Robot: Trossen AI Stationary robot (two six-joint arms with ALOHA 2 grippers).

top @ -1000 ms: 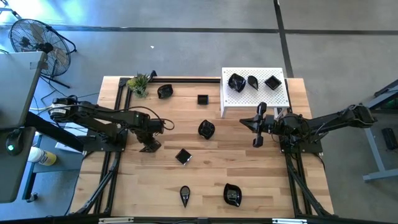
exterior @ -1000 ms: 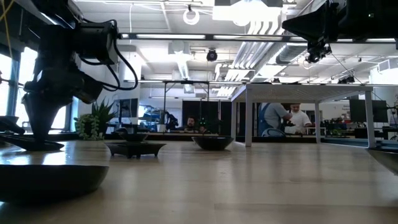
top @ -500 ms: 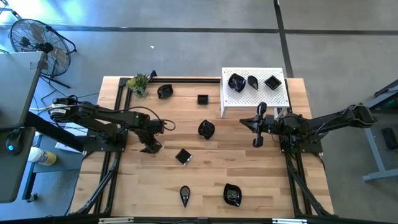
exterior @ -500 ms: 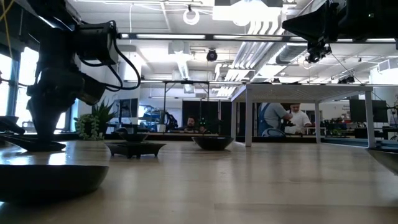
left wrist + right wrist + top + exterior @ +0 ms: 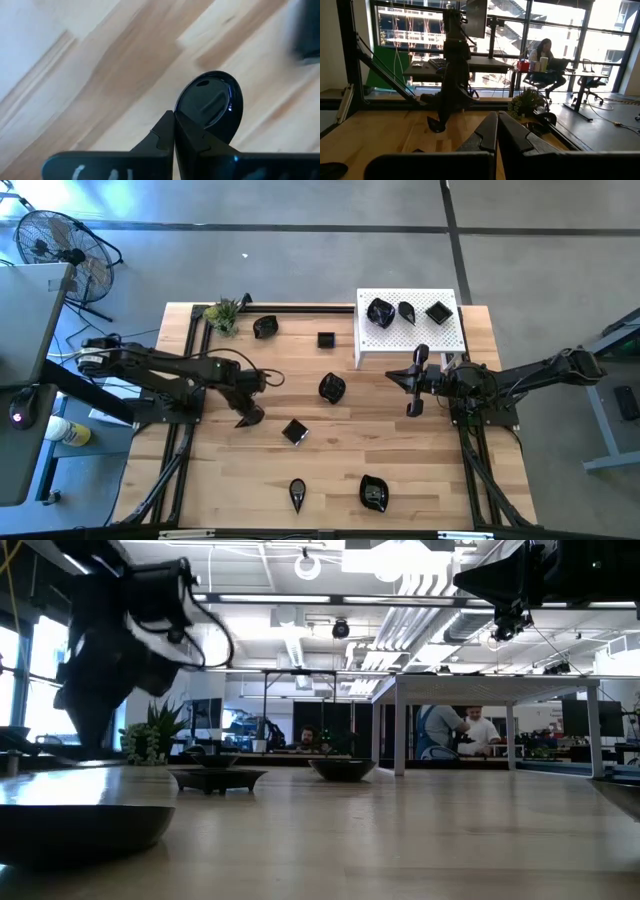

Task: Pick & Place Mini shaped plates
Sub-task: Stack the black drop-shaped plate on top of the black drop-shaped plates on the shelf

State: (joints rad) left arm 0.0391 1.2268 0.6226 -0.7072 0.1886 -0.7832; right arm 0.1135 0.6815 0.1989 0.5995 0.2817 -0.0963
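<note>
One teardrop plate (image 5: 210,107) is pinched at its narrow end between my left fingers (image 5: 167,135), long axis pointing straight ahead.

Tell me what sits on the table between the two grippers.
In the high view, one wavy-edged black plate and one square black plate lie between the left gripper and the right gripper; the rest of that stretch is bare wood.

Past the right gripper (image 5: 496,131) with its dark fingers pressed together, the other dark arm (image 5: 451,65) hangs over the pale wooden table (image 5: 380,135), a small green plant (image 5: 526,104) beyond.
</note>
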